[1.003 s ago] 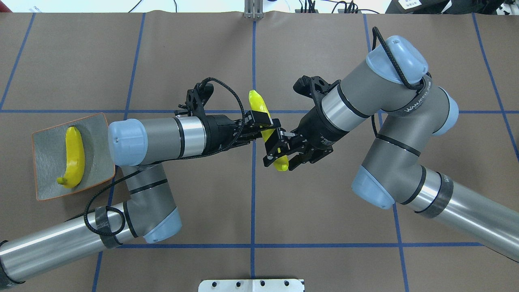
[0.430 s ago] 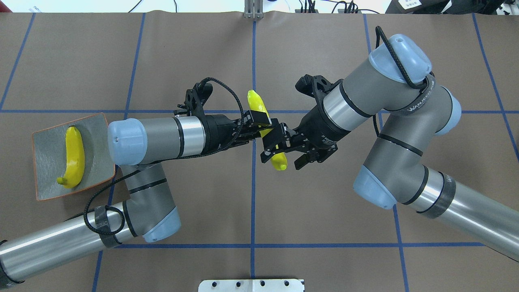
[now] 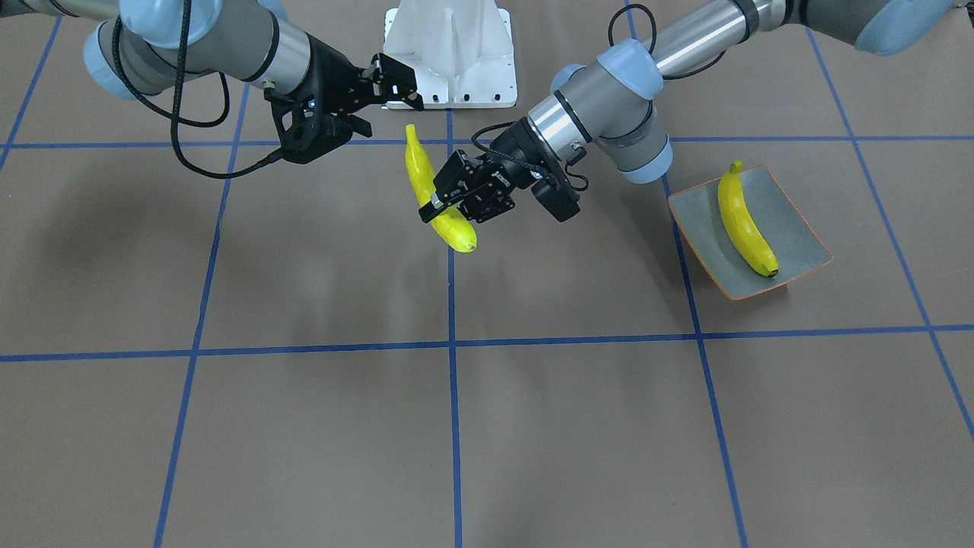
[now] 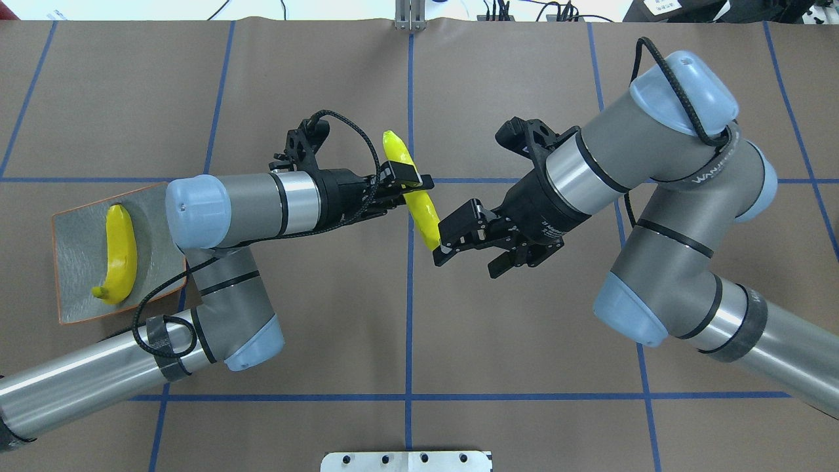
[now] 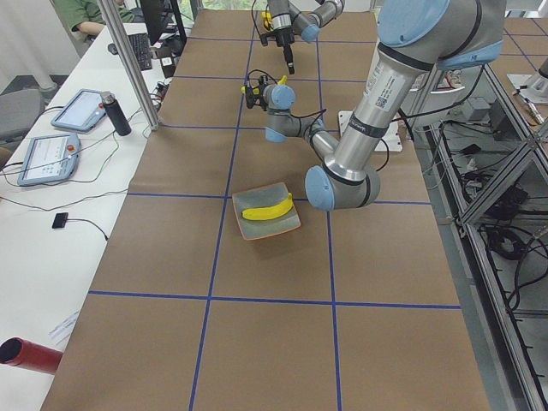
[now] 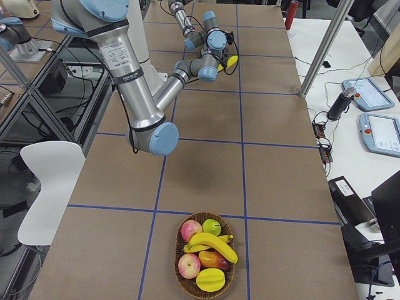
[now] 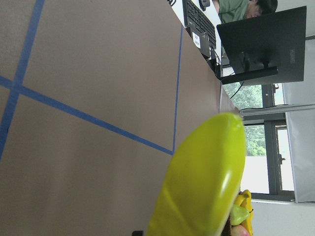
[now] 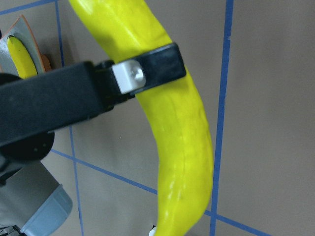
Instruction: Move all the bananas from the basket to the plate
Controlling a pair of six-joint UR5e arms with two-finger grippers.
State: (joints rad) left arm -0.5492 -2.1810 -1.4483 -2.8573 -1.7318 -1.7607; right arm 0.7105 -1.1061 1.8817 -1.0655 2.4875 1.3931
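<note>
Pinching a banana (image 4: 425,219) around its middle, the left gripper (image 4: 409,186) holds it in the air over the table's centre. In the overhead view the fruit runs from 11 o'clock to 5 o'clock. The right gripper (image 4: 467,261) hangs at 4 o'clock from the fruit, fingers spread wide and holding nothing, its nearer fingertip close to the banana's lower end. A second banana (image 4: 121,249) lies on the plate (image 4: 78,223), out at the table's 9 o'clock side. In the right-end view, the basket (image 6: 178,278) sits at the near end of the table, with more bananas (image 6: 215,245) lying among apples and other fruit.
</note>
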